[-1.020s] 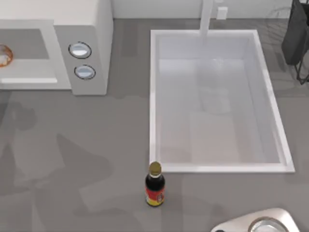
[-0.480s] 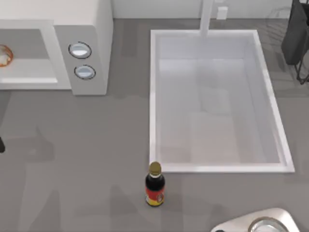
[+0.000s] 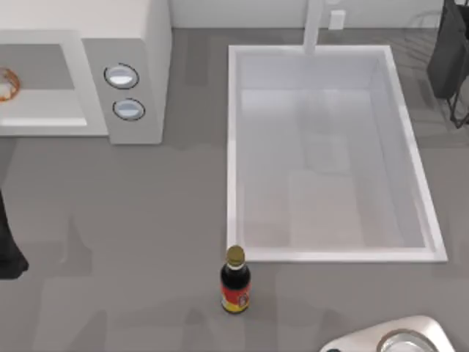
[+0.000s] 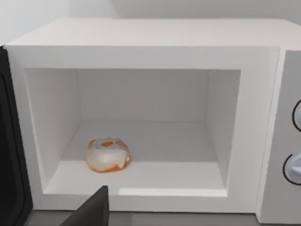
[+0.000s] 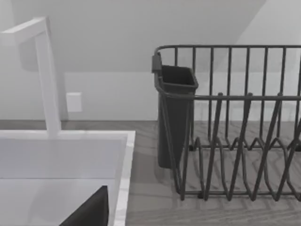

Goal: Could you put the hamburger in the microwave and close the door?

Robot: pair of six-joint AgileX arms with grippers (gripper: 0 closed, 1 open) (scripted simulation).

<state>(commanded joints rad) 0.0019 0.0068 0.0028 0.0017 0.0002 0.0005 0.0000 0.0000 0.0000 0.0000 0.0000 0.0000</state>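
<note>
The hamburger, a pale bun with orange patches, lies on the floor of the microwave cavity, toward the hinge side. From above, the hamburger shows at the far left edge inside the white microwave. The door stands swung open as a dark panel beside the cavity. My left arm is a dark shape at the table's left edge, in front of the microwave and facing the cavity. One dark finger of its gripper juts up below the cavity sill. A finger of my right gripper shows at the bottom of its wrist view.
A white sink basin with a faucet takes up the middle right. A dark red-labelled bottle stands in front of it. A wire dish rack with a dark cup sits at the back right. A pale round appliance is at the front right.
My left arm's dark shape has come into the top view at the left edge and grown larger. Its shadows on the counter have shifted. The hamburger and the bottle stay put.
</note>
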